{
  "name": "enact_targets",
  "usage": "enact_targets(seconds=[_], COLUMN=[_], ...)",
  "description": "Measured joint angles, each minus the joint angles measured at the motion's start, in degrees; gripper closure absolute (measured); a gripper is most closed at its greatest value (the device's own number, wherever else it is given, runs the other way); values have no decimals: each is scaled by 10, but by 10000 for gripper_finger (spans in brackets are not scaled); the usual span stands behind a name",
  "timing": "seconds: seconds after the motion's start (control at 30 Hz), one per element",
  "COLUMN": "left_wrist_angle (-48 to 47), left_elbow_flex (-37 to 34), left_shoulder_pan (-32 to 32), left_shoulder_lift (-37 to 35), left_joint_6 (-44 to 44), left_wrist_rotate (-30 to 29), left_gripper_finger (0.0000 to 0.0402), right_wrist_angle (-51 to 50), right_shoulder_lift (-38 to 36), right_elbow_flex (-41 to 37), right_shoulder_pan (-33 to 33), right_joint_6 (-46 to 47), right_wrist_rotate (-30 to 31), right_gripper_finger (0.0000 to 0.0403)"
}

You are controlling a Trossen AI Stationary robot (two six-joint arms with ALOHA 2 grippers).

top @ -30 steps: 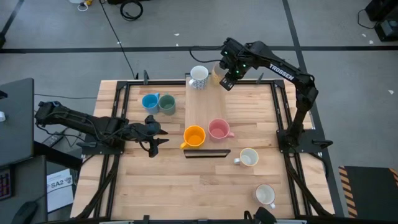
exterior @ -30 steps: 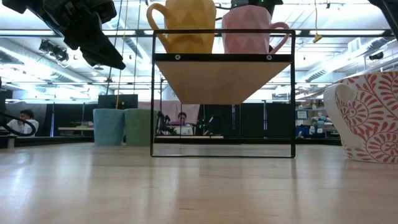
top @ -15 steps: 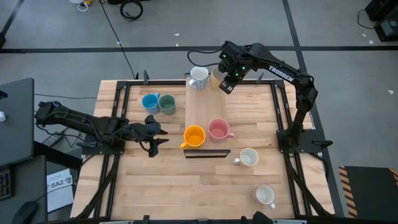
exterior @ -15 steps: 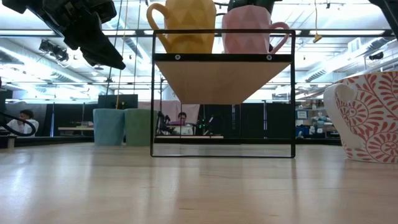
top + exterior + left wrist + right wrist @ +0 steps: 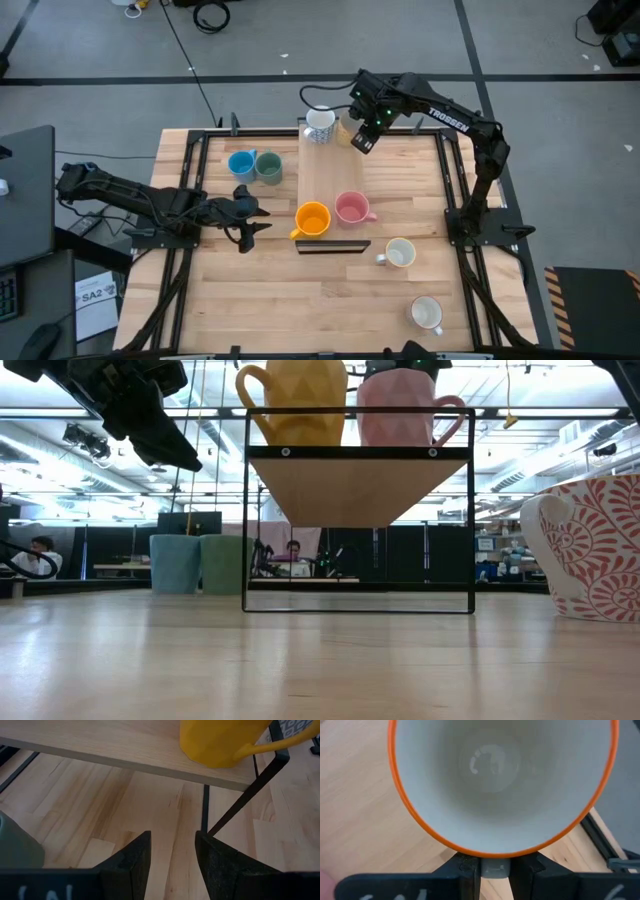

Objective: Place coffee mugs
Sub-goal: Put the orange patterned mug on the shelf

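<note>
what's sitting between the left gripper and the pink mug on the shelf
The orange mug stands between them, seen in the high view: the left gripper waits beside the shelf board, then the orange mug, then the pink mug right next to it.

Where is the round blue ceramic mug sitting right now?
In the high view the blue mug stands on the table's left half, against the grey-green mug, just left of the raised wooden shelf.
</note>
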Motion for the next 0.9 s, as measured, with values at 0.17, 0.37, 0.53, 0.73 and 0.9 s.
enact_targets(seconds=[0.17,0.37,0.53,0.73,0.9], left_wrist_angle=[0,0,0,0,0], left_elbow_flex=[0,0,0,0,0], left_shoulder_pan=[0,0,0,0,0], left_shoulder_lift=[0,0,0,0,0], left_joint_6=[1,1,1,1,1], left_wrist_rotate=[0,0,0,0,0], left_gripper_finger=[241,241,241,241,241], right_wrist_angle=[7,9,10,9,5], right_shoulder_lift=[0,2,2,2,2], right_elbow_flex=[0,0,0,0,0], right_shoulder_pan=[0,1,1,3,8], right_joint_6=[0,-3,-4,-1,0], right_wrist_rotate=[0,-2,-2,-1,-4], right_gripper_finger=[328,328,328,328,328])
